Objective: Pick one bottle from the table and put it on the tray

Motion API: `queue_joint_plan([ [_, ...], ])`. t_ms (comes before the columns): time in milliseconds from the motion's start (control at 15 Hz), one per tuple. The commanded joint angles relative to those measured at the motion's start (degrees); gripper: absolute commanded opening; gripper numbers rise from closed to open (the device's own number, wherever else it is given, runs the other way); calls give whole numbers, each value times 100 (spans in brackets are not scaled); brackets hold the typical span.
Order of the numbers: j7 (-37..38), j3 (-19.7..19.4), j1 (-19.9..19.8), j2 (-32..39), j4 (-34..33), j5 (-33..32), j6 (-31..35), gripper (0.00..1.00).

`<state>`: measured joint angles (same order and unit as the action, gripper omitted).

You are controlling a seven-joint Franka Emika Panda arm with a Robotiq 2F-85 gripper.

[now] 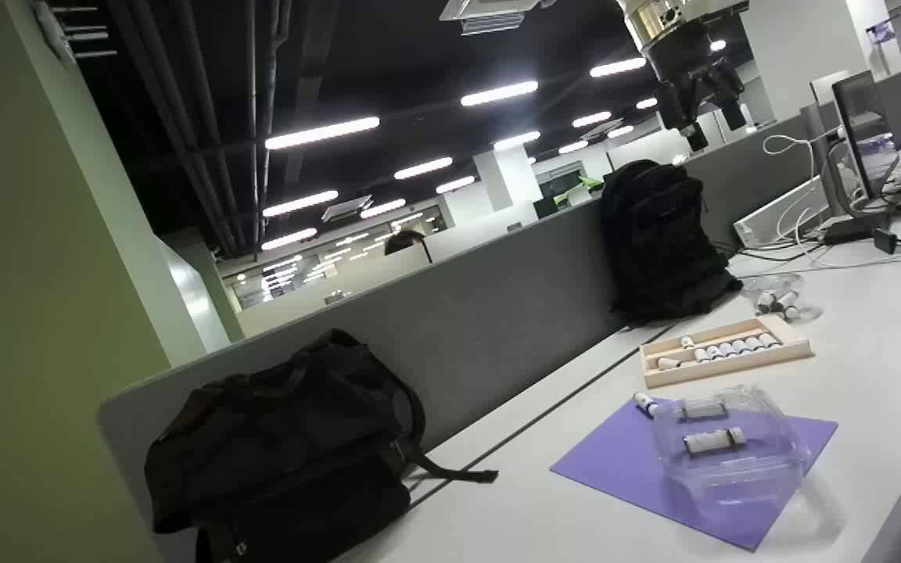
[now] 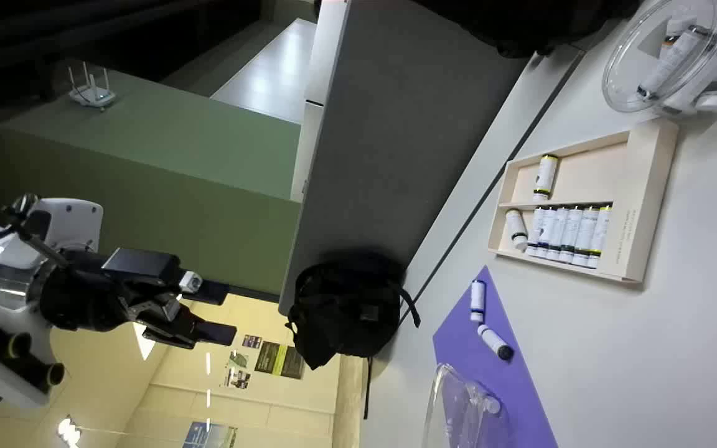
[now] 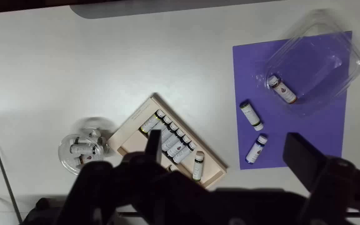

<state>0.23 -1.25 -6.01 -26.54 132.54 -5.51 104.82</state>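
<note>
Purple mat (image 3: 320, 131) on white table (image 3: 89, 68), right of tan wooden tray (image 3: 133, 120) in wrist view. Two loose bottles (image 3: 251, 115) on mat, just apart, caps facing each other; third bottle (image 3: 284, 91) farther off, seen through clear plastic container (image 3: 317, 68) over mat's far right corner. Tray: six bottles (image 2: 572, 230) in a row, one askew bottle (image 2: 516, 229) in same compartment, another bottle (image 2: 545, 176) in the next. Gripper (image 3: 227, 151) above table, jaws spread wide.

1 tray (image 2: 589, 177), 8 bottles (image 2: 571, 231) inside, 1 mat (image 3: 308, 125), 2 clear containers (image 1: 771, 446), 2 bags (image 1: 662, 242)
</note>
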Motion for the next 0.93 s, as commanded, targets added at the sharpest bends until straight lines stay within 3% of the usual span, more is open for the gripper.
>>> queue_joint_plan([
  [0, 25, -65, 76, 4, -13, -28, -11, 100],
  [600, 25, -65, 76, 3, -13, -28, -7, 100],
  [867, 632, 406, 407, 534, 321, 153, 1282, 100],
])
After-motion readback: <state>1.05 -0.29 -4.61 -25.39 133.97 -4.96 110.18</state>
